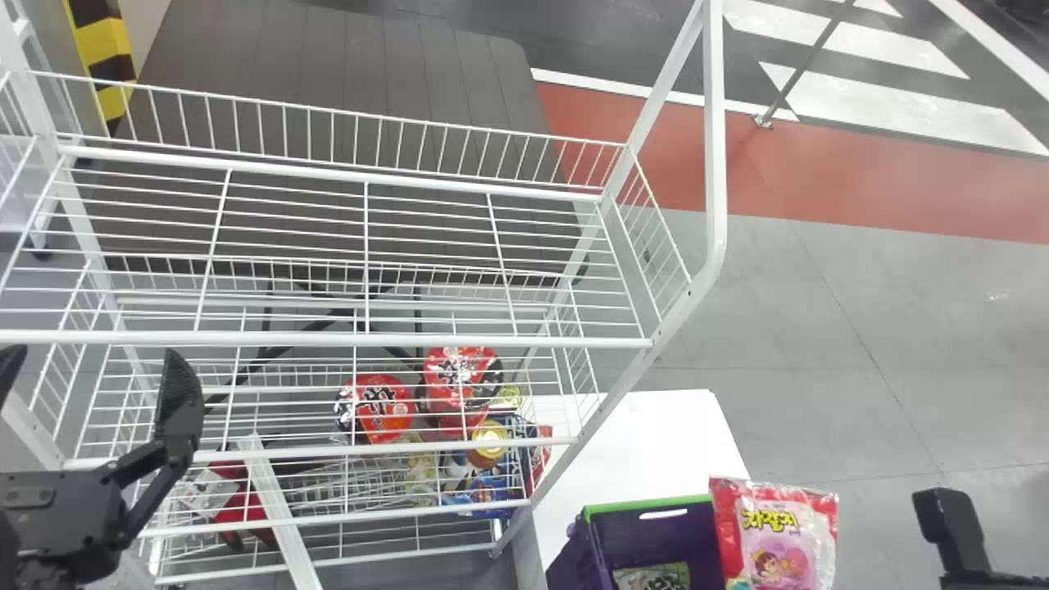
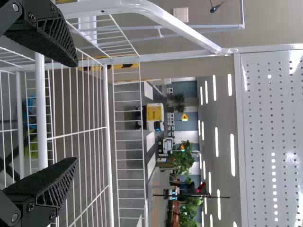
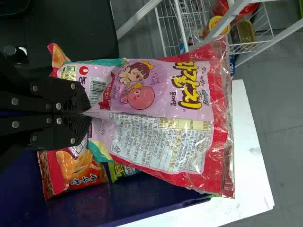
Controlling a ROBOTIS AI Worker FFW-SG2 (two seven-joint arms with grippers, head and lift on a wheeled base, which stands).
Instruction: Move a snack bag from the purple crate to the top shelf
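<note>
The snack bag, red and pink, stands upright at the right side of the purple crate, over its edge. A black part of my right arm shows at the lower right. In the right wrist view my right gripper is shut on the lower end of the snack bag, creasing it down the middle. My left gripper is open and empty by the left end of the white wire rack; the left wrist view has the gripper spread before the wires. The top shelf is bare.
Lower rack levels hold red snack packs and other goods. A white table carries the crate, right of the rack. A slanted white post bounds the shelf's right end. Orange and green packs lie in the crate.
</note>
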